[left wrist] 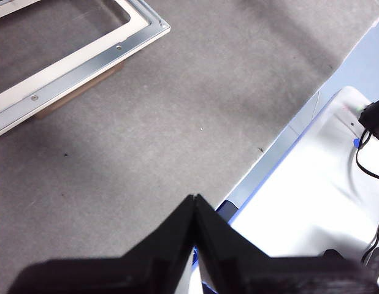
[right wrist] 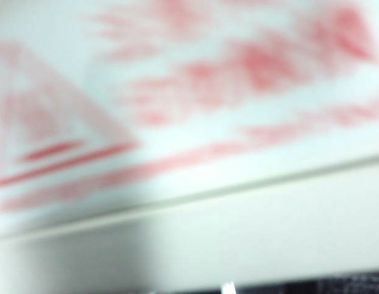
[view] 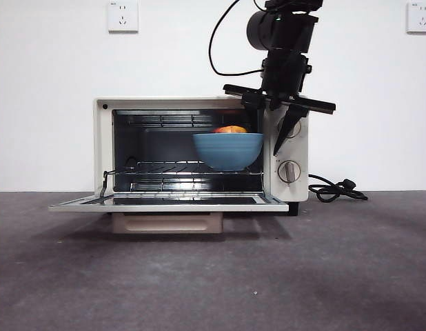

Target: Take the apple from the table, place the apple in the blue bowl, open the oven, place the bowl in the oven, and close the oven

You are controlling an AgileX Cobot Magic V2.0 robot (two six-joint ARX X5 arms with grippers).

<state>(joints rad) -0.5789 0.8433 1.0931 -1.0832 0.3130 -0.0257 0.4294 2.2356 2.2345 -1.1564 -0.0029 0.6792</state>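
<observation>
Two arms on this rig, one working. Largest first: the table is dark grey, and the cream oven stands at centre frame with its door dropped flat so the cavity is reachable.

The blue bowl sits in the cavity's right half, just above or on the wire rack — I can't tell which. It is plain, deep and pale-rimmed. The apple peeks red-orange over that rim.

The right gripper hangs at the oven's upper right; its jaws stand part open. The left gripper waits with jaws pressed together, empty, clear of the door.
</observation>
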